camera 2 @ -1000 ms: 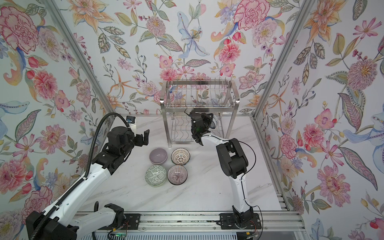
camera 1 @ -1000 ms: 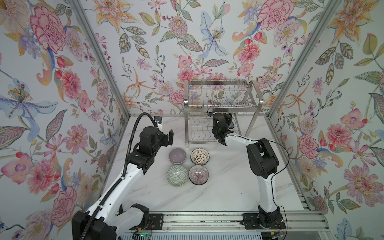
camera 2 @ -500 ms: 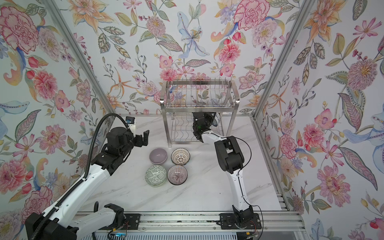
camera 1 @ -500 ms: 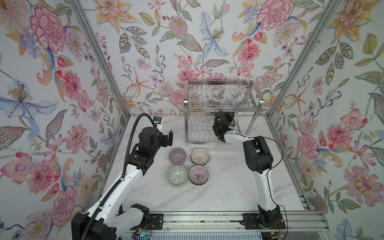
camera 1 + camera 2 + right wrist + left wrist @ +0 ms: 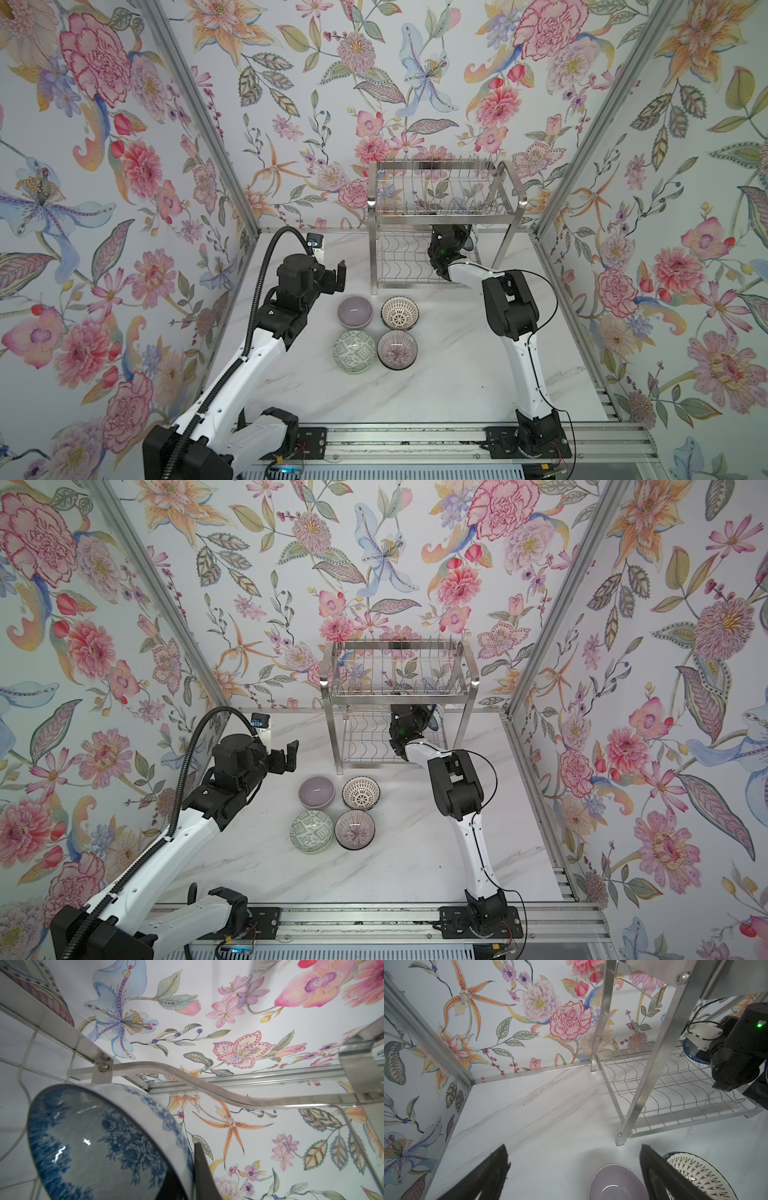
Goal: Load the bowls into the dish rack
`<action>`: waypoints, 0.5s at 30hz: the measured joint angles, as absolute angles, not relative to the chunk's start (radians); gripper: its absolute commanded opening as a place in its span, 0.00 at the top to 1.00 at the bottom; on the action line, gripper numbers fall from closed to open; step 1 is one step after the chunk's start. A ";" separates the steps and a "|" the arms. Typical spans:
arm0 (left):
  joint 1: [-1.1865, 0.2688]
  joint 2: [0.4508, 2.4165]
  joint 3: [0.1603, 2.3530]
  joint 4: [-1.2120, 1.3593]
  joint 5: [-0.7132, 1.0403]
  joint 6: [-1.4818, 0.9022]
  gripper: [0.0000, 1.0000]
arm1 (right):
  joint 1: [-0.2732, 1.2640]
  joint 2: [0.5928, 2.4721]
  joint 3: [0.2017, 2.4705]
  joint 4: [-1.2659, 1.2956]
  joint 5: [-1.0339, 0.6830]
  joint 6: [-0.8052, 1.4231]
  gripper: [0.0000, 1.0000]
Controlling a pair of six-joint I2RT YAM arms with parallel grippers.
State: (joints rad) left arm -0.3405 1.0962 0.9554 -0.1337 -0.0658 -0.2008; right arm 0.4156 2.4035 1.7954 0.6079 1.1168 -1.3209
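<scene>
Right gripper (image 5: 188, 1167) holds the blue floral bowl (image 5: 108, 1142) by its rim inside the lower tier of the dish rack (image 5: 440, 214), while left gripper (image 5: 575, 1151) hangs wide open, empty, near four unloaded bowls on the worktop (image 5: 449, 374): lilac (image 5: 354, 311), white lattice (image 5: 400, 313), grey-green geometric (image 5: 354, 350), purple-lined (image 5: 397, 349).

A white marble tabletop (image 5: 436, 386) is boxed in on three sides by walls of floral wallpaper (image 5: 374, 83), with aluminium posts (image 5: 203, 124) standing in the back corners and a slotted aluminium rail (image 5: 415, 436) along its front edge.
</scene>
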 measured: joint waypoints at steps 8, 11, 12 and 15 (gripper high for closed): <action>-0.340 1.097 0.956 -0.135 -0.062 -0.201 0.01 | 0.395 2.463 1.866 0.582 1.114 -1.316 1.00; -0.340 1.098 0.956 -0.135 -0.062 -0.201 0.01 | 0.386 2.469 1.887 0.553 1.112 -1.304 1.00; -0.340 1.101 0.956 -0.135 -0.062 -0.201 0.01 | 0.384 2.469 1.897 0.543 1.111 -1.300 1.00; -0.340 1.112 0.956 -0.135 -0.062 -0.201 0.01 | 0.379 2.469 1.926 0.519 1.109 -1.283 1.00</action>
